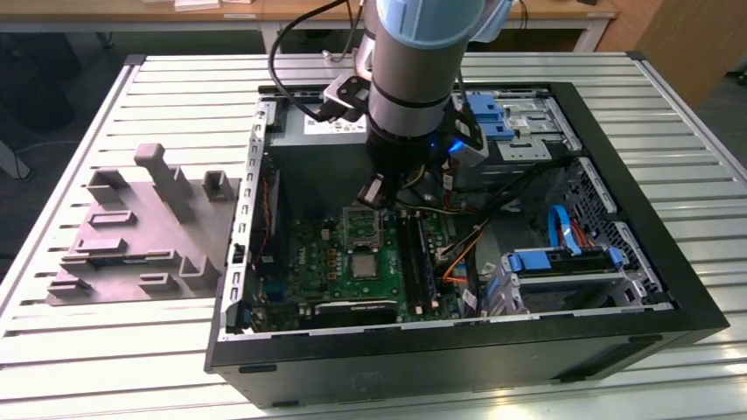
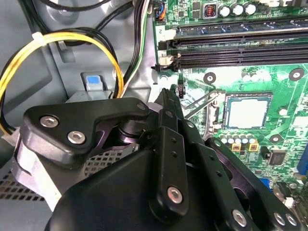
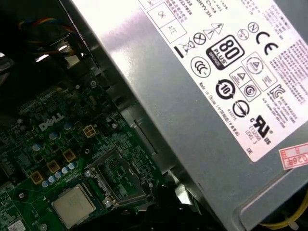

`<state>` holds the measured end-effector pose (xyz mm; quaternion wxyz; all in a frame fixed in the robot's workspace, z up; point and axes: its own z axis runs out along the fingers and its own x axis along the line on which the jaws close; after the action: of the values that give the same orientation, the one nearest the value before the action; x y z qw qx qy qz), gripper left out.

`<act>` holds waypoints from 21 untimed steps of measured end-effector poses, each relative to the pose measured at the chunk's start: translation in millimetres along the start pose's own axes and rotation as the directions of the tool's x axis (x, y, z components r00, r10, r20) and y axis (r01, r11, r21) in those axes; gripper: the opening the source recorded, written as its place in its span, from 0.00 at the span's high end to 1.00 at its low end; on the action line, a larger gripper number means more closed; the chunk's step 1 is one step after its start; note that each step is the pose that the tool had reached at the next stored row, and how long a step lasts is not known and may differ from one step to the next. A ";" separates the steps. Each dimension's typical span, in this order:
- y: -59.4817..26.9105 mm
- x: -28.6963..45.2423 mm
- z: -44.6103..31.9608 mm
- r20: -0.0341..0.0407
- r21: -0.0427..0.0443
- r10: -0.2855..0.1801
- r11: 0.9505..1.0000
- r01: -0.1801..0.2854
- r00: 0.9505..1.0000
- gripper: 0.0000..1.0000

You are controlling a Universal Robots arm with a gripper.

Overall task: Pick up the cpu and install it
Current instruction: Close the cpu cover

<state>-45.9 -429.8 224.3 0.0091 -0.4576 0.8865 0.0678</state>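
cpu (image 1: 366, 263): small flat square chip, pale silvery-grey metal top, thin darker rim
pose: lies flat, top face up
place: seated in the socket on the green motherboard, centre of the exterior view; right of centre in the second wrist view (image 2: 247, 111); lower left in the first wrist view (image 3: 73, 206)

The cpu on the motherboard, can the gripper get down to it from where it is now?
Probably yes. The cpu lies face up in its socket with the retention frame swung open beside it, nothing on top. The gripper hangs inside the case just above the board.
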 end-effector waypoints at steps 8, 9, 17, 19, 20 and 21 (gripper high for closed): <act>1.7 0.6 -3.5 -0.004 -0.001 -0.024 1.000 0.024 1.000 0.89; 2.0 0.7 -4.1 -0.005 -0.002 -0.030 1.000 0.030 1.000 0.89; 2.1 0.7 -4.7 -0.005 -0.002 -0.037 0.999 0.037 0.999 0.89; 2.1 0.7 -4.7 -0.005 -0.002 -0.037 0.999 0.037 0.999 0.89; 2.1 0.7 -4.7 -0.005 -0.002 -0.037 0.999 0.037 0.999 0.89; 2.1 0.7 -4.7 -0.005 -0.002 -0.037 0.999 0.037 0.999 0.89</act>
<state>-47.8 -429.8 229.2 0.0075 -0.4743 0.8777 0.0673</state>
